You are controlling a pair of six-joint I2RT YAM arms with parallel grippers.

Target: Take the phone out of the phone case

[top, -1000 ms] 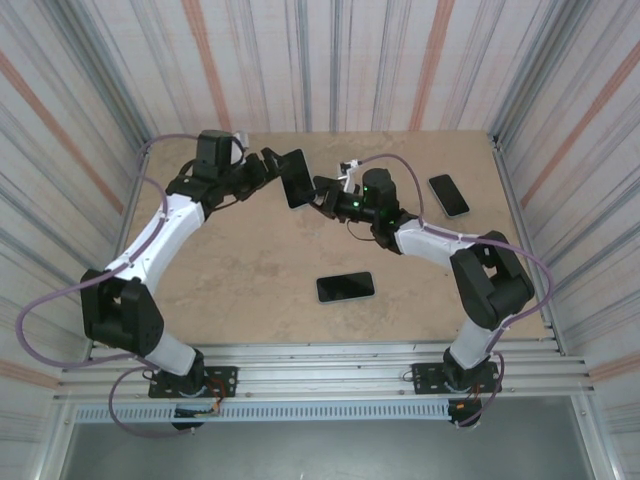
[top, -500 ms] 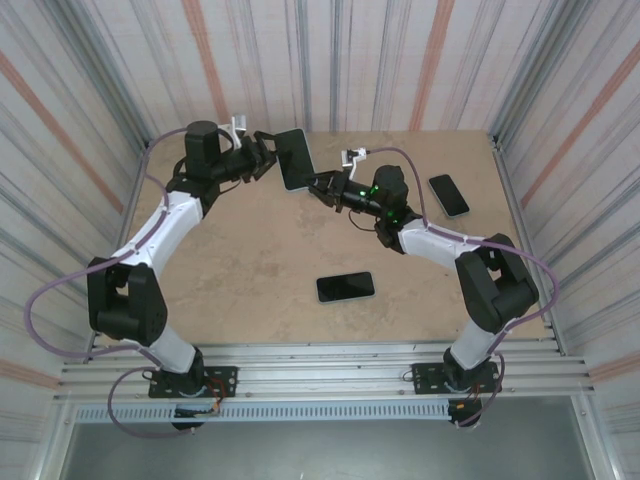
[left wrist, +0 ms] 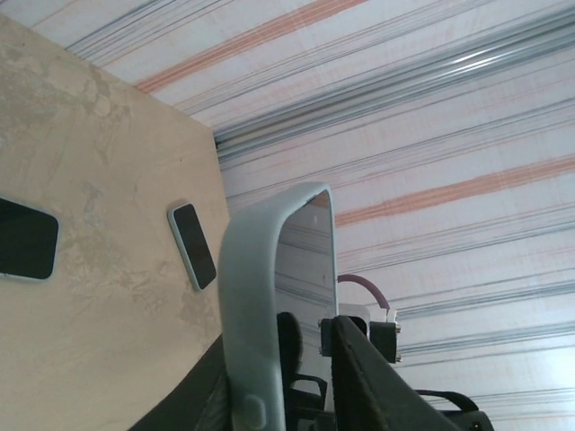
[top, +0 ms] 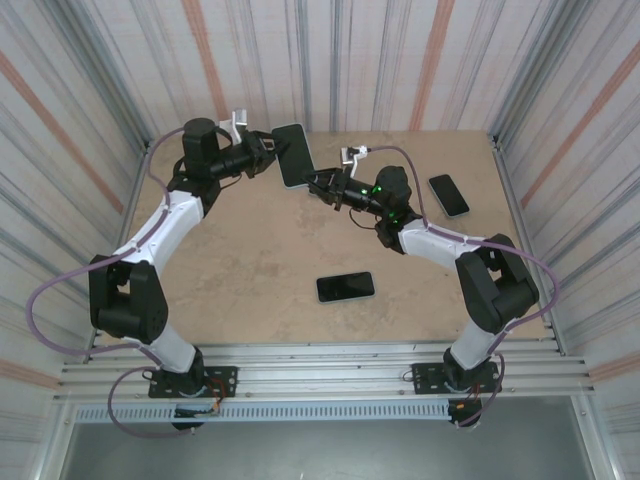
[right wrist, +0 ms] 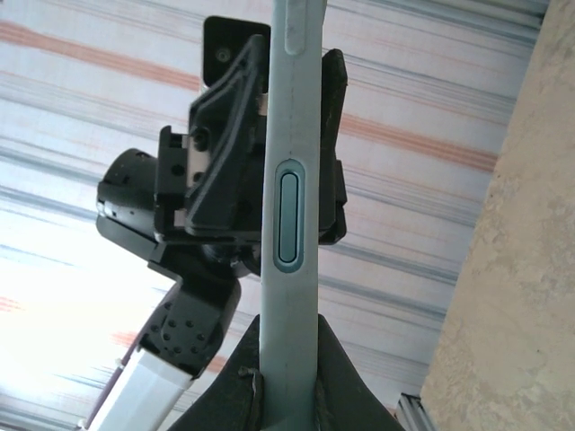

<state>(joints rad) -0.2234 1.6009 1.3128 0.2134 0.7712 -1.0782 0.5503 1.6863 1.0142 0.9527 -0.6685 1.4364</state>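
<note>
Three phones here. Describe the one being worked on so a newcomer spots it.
At the far end of the table, the cased phone is between the left gripper and right gripper. Unlike the middle phone and right-side phone lying flat, it is raised, in a pale case.

The left arm [top: 165,225] and right arm [top: 440,240] both stretch forward, wrists raised, meeting at the phone case [top: 291,155]. The left gripper [top: 268,150] is closing on one side of it; the right gripper [top: 318,185] pinches the opposite edge, fingers tight.
</note>
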